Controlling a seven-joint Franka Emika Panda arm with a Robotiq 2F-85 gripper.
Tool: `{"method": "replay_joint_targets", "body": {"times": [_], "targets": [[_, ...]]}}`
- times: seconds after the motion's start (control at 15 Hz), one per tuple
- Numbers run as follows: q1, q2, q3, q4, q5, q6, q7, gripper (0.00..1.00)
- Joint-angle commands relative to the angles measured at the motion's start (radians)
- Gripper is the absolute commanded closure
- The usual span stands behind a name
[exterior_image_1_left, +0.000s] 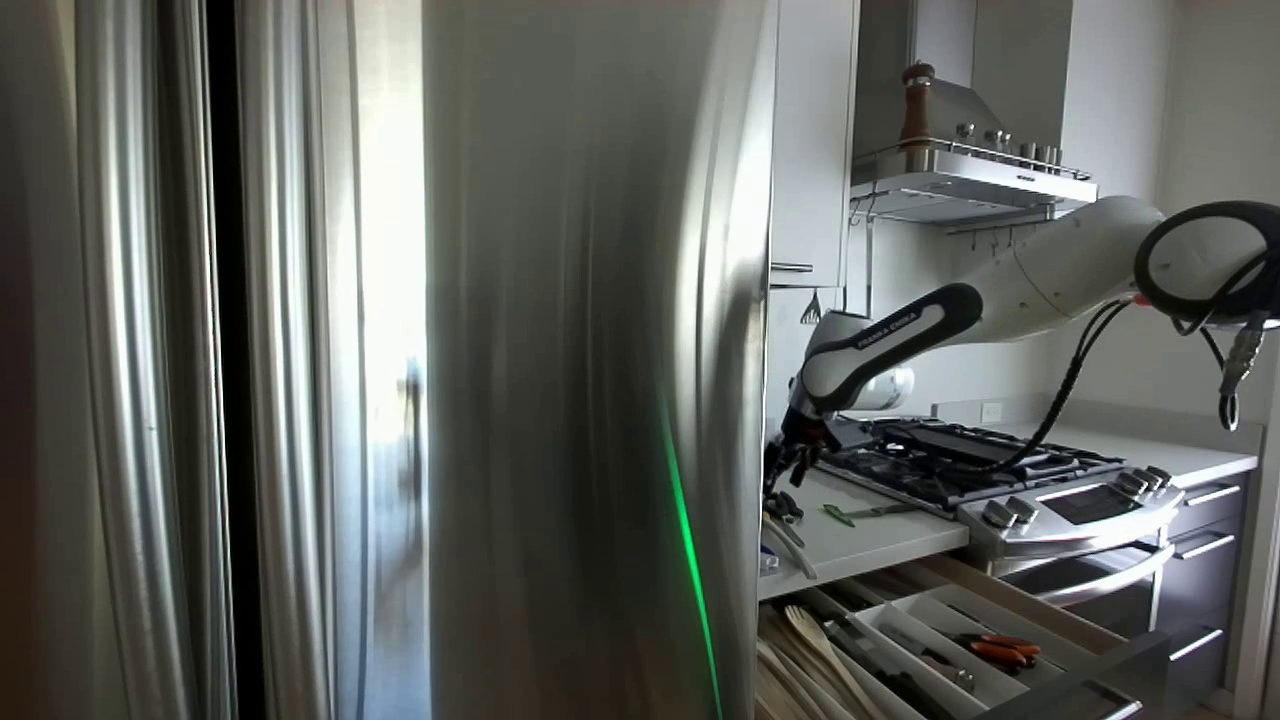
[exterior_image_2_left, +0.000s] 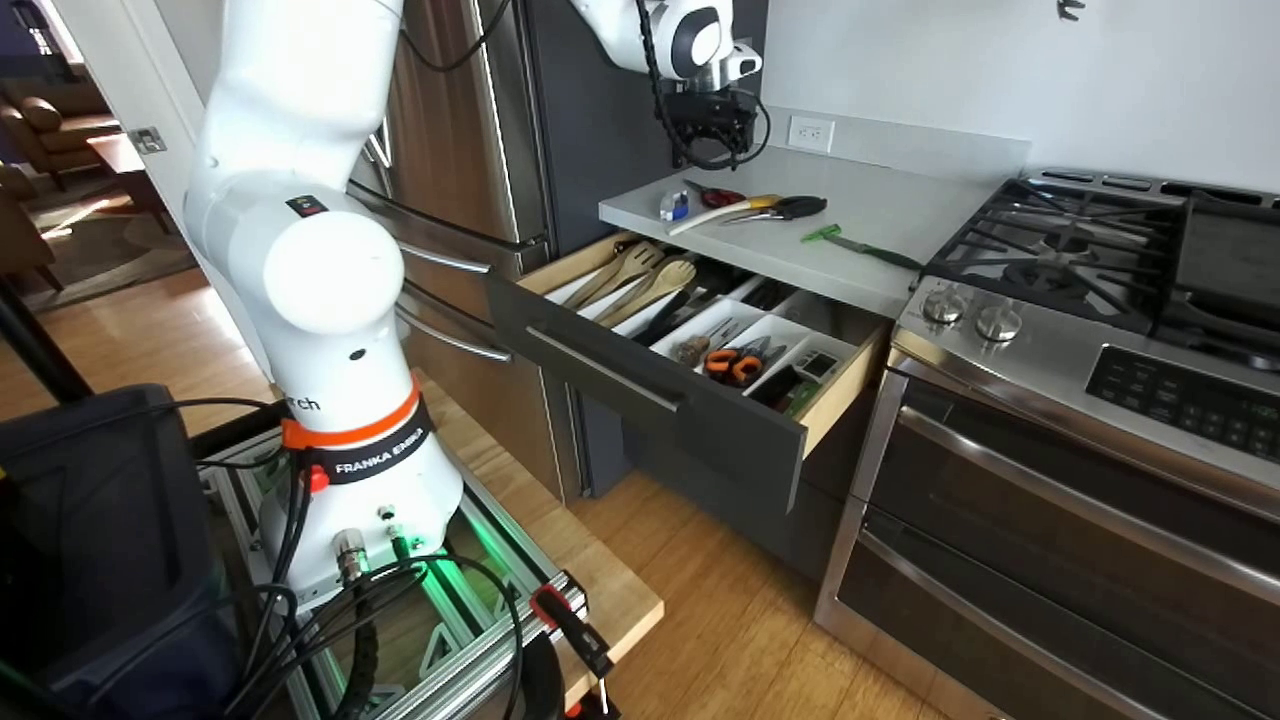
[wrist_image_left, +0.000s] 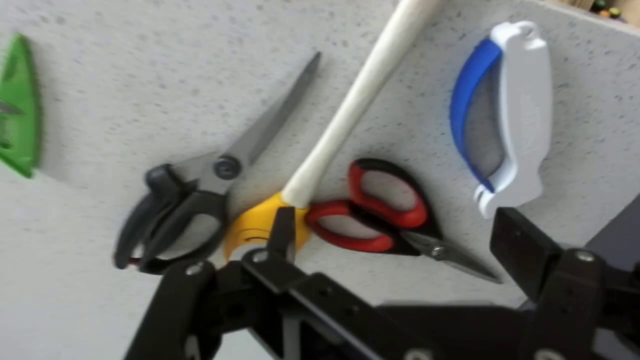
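Observation:
My gripper (wrist_image_left: 400, 232) is open and empty in the wrist view, above a speckled light countertop (wrist_image_left: 125, 90). It also shows in both exterior views (exterior_image_1_left: 795, 450) (exterior_image_2_left: 715, 125). Red-and-black scissors (wrist_image_left: 370, 230) lie between and beyond its fingers. The left finger overlaps the yellow end of a white-and-yellow tool (wrist_image_left: 345, 120), partly hiding it. Black-handled shears (wrist_image_left: 200, 210) lie left of that tool. A blue-and-white tool (wrist_image_left: 525, 115) lies at upper right, near the right finger. A green tool (wrist_image_left: 22, 110) is at the left edge. No contact with the gripper is visible.
An open drawer (exterior_image_2_left: 640, 370) below the counter holds wooden utensils (exterior_image_2_left: 650, 290), orange-handled scissors (exterior_image_2_left: 735, 365) and other tools in a white divider. A gas stove (exterior_image_2_left: 1060, 250) stands beside the counter. A steel refrigerator (exterior_image_1_left: 580, 300) stands on the counter's opposite side.

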Motion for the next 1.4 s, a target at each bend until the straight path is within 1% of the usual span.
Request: {"method": "replay_joint_targets", "body": {"times": [0.0,0.07,0.2,0.4,0.6,0.67,0.93,1.0,1.33], "targets": [[-0.008,0.012,-0.080,0.060,-0.020,-0.089,0.137,0.00],[-0.012,0.022,-0.102,0.078,-0.022,-0.107,0.172,0.00],[-0.008,0.056,-0.145,0.100,-0.033,-0.096,0.262,0.00],[0.012,0.096,-0.201,0.114,-0.061,-0.108,0.415,0.00],[0.040,0.139,-0.254,0.124,-0.097,-0.079,0.591,0.00],[0.006,0.104,-0.210,0.094,-0.071,-0.083,0.487,0.00],[0.009,0.111,-0.213,0.100,-0.076,-0.082,0.498,0.00],[0.021,0.126,-0.234,0.115,-0.097,-0.075,0.534,0.00],[0.002,0.175,-0.245,0.156,-0.083,-0.070,0.555,0.00]]}}
